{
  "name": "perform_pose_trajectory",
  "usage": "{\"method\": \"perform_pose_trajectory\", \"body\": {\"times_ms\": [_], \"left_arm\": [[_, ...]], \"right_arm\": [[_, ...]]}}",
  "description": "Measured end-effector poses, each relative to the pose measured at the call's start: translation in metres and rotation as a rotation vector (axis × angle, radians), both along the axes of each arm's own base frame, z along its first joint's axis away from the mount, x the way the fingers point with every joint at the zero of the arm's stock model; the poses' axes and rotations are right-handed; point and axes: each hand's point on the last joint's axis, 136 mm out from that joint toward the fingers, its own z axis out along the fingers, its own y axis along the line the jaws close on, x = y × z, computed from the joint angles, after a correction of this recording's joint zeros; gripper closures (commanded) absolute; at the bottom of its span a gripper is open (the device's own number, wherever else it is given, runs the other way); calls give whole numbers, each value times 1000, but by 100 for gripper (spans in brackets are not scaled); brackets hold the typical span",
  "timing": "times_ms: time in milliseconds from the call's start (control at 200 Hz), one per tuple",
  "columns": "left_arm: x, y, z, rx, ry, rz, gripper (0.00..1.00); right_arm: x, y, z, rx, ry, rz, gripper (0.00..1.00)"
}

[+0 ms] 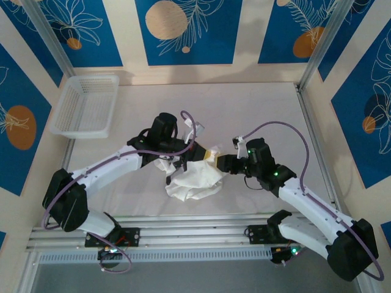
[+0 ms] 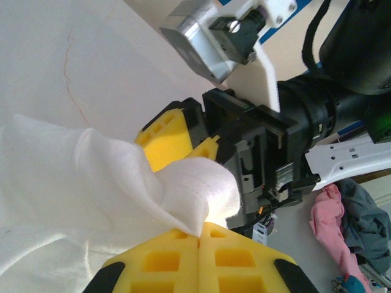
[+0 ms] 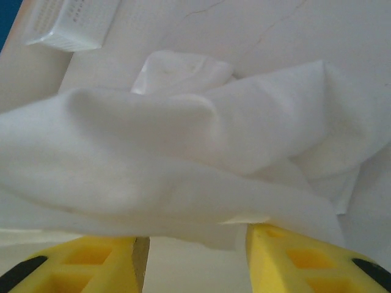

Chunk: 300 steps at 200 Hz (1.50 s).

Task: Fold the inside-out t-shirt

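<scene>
Walls [image 1: 189, 30] of deep blue panels carry white leaf outlines and orange discs, with cream strips between them. Silver metal posts [image 1: 327, 43] rise at the far corners. The counter [image 1: 256, 104] is pale, matt and evenly lit, with a thin crack [image 2: 67, 73] crossing it. A white mesh basket [image 1: 85, 104] sits at its far left corner, and metal rails [image 1: 195, 235] line the near edge
</scene>
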Motion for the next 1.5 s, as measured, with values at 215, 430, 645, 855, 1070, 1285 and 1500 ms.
{"method": "perform_pose_trajectory", "body": {"times_ms": [215, 430, 645, 855, 1070, 1285, 1500], "left_arm": [[1, -1, 2, -2, -3, 0, 100], [3, -2, -4, 7, 9, 0, 100], [15, 2, -11, 41, -17, 59, 100], [61, 10, -45, 31, 65, 169, 100], [59, 5, -47, 2, 96, 130, 73], [47, 26, -9, -21, -31, 134, 48], [3, -3, 3, 106, -282, -21, 27]], "right_arm": [[-2, 14, -18, 55, 25, 57, 59], [-3, 25, -32, 97, 45, 100, 85], [-11, 27, -2, 147, 38, 132, 100], [-35, 20, 106, 311, -101, 225, 100], [-36, 13, 104, 366, 31, 205, 100], [-34, 6, 76, 325, 179, 169, 100], [-39, 9, 70, 325, 227, 196, 100]]}}
